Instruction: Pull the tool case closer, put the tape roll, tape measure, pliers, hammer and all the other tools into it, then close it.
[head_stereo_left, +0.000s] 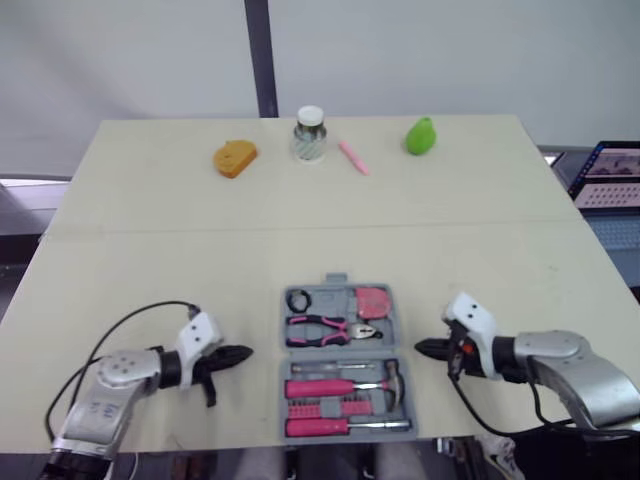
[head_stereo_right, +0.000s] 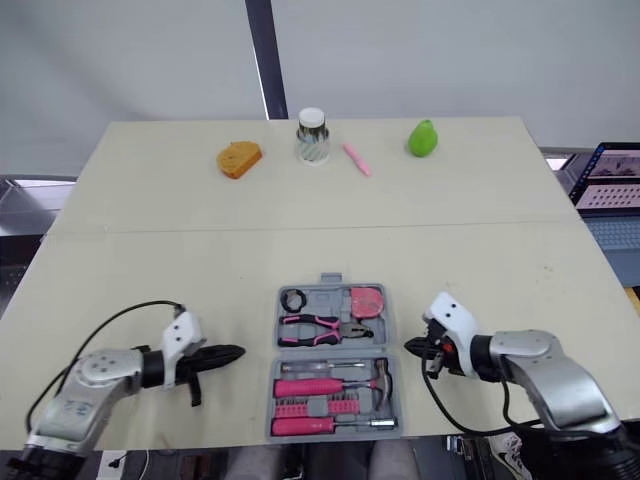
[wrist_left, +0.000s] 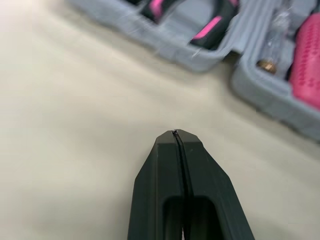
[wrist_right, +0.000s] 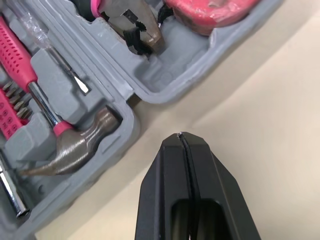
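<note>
The grey tool case (head_stereo_left: 343, 362) lies open near the table's front edge, between my two grippers. Its far half holds a black tape roll (head_stereo_left: 298, 299), a pink tape measure (head_stereo_left: 373, 300) and pink-handled pliers (head_stereo_left: 328, 329). Its near half holds a hammer (wrist_right: 75, 144), screwdrivers and a pink bit set (head_stereo_left: 330, 408). My left gripper (head_stereo_left: 245, 352) is shut and empty, pointing at the case's left side. On the opposite side my right gripper (head_stereo_left: 419, 347) is also shut and empty, a short gap from the case wall (wrist_right: 135, 97).
Along the table's far edge stand a brown sponge-like piece (head_stereo_left: 235, 158), a glass jar with a white lid (head_stereo_left: 310, 134), a pink marker (head_stereo_left: 353, 157) and a green pear-shaped object (head_stereo_left: 421, 136). A laptop (head_stereo_left: 610, 175) sits off the table at the right.
</note>
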